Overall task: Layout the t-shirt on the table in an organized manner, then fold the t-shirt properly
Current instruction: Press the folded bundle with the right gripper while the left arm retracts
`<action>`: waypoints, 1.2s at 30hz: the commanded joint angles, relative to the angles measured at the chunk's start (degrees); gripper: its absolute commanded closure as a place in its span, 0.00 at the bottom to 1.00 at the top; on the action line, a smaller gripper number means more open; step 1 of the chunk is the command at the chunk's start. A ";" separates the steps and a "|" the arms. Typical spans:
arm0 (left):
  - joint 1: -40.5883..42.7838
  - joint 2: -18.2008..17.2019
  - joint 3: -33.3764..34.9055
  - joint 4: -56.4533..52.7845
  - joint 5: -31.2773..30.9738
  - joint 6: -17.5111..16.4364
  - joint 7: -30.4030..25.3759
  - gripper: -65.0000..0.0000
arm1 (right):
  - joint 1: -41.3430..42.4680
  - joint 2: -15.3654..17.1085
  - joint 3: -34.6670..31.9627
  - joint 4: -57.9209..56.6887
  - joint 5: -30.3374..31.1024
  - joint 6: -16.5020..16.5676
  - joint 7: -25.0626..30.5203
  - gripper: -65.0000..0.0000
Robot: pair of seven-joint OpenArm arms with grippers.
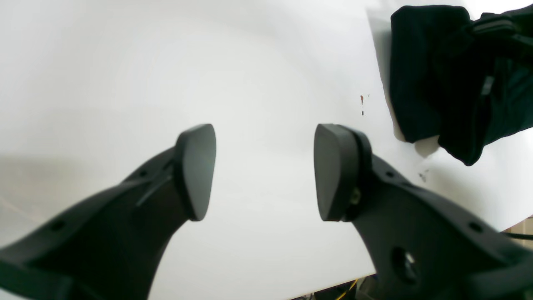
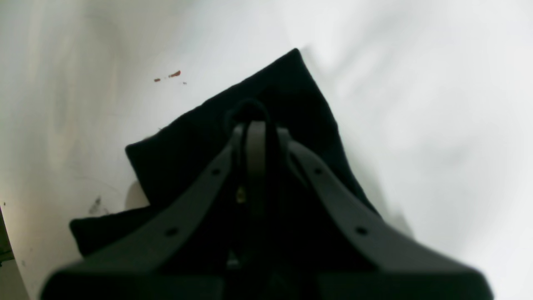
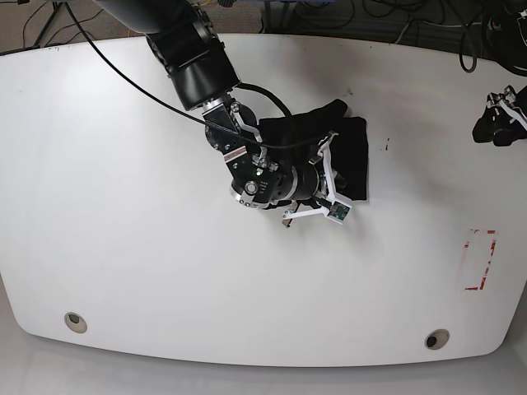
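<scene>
The black t-shirt (image 3: 356, 136) lies in a compact folded bundle on the white table (image 3: 123, 206), right of centre. My right gripper (image 3: 339, 167) sits over it. In the right wrist view the right gripper (image 2: 252, 125) is shut on a small loop of the t-shirt (image 2: 287, 91). My left gripper (image 3: 496, 123) hovers near the table's far right edge, well apart from the shirt. In the left wrist view the left gripper (image 1: 266, 171) is open and empty over bare table, with the t-shirt (image 1: 429, 75) at the upper right.
A red-outlined rectangle mark (image 3: 480, 261) is on the right side of the table. Two metal-ringed holes (image 3: 75, 321) (image 3: 436, 339) sit near the front edge. Small red specks (image 1: 362, 100) lie beside the shirt. Cables run behind the table's far edge.
</scene>
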 commanded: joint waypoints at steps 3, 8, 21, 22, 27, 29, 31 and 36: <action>-0.32 -1.43 -0.38 0.67 -1.36 -0.28 -1.21 0.47 | 1.19 -0.64 -0.04 4.42 1.20 -0.35 1.06 0.99; -0.32 -1.43 -0.29 0.67 -1.36 -0.28 -1.21 0.47 | 0.49 -0.90 0.05 8.91 1.20 -0.43 0.88 0.99; -0.23 -1.25 1.47 0.67 -1.27 -0.28 -1.21 0.47 | 1.28 -2.57 0.22 9.79 1.20 -0.43 3.87 0.99; -0.23 -1.34 1.91 0.76 -1.27 -0.28 -1.21 0.47 | 1.37 -2.66 0.22 9.26 1.38 -0.43 4.48 0.99; -0.23 -1.34 3.67 1.03 -1.27 -0.28 -1.21 0.47 | 2.25 -3.09 0.22 6.18 1.47 -0.52 6.15 0.99; -0.23 -1.34 4.37 1.03 -1.27 -0.28 -1.21 0.47 | 2.33 -3.09 0.22 4.95 1.47 -0.52 6.33 0.99; -0.23 -1.34 4.90 1.03 -1.27 -0.28 -1.21 0.47 | 2.60 -3.09 0.22 3.98 1.47 -0.52 7.47 0.99; -0.23 -1.16 6.48 1.03 -1.27 -0.28 -1.21 0.47 | 2.86 -3.09 0.22 1.35 1.47 -0.52 10.81 0.98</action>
